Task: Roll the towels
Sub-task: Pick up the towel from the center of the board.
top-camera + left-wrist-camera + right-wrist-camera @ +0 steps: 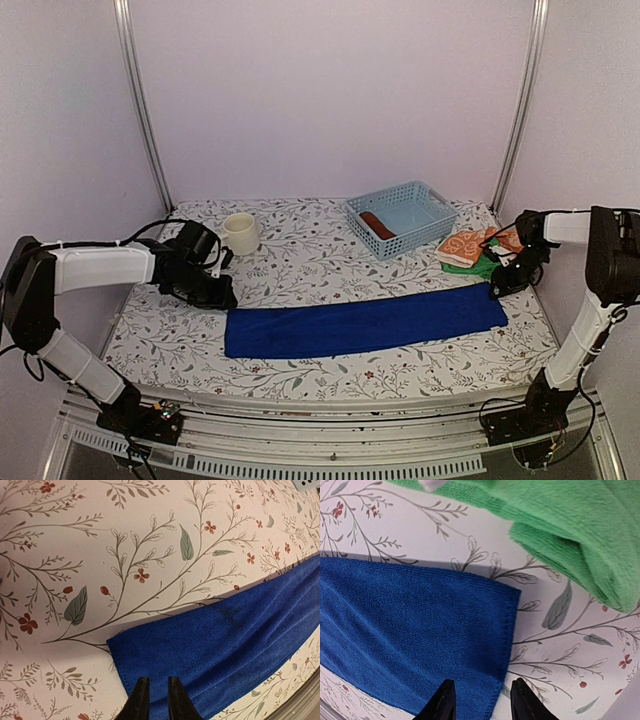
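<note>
Towel ends first: pinch squarely, right claw half-wide astride the 3 o'clock corner, left claw narrow at 9 o'clock, hold unclear; roll evenly, edges aligned.

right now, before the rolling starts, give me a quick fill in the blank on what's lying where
1. The long towel spread flat across the table is ____ in colour.
2. The rust-brown towel lies inside the pale blue ____.
3. The green towel lies ____ the orange patterned towel.
4. At the rear left stands a cream ____.

Missing words: blue; basket; under; mug.
</note>
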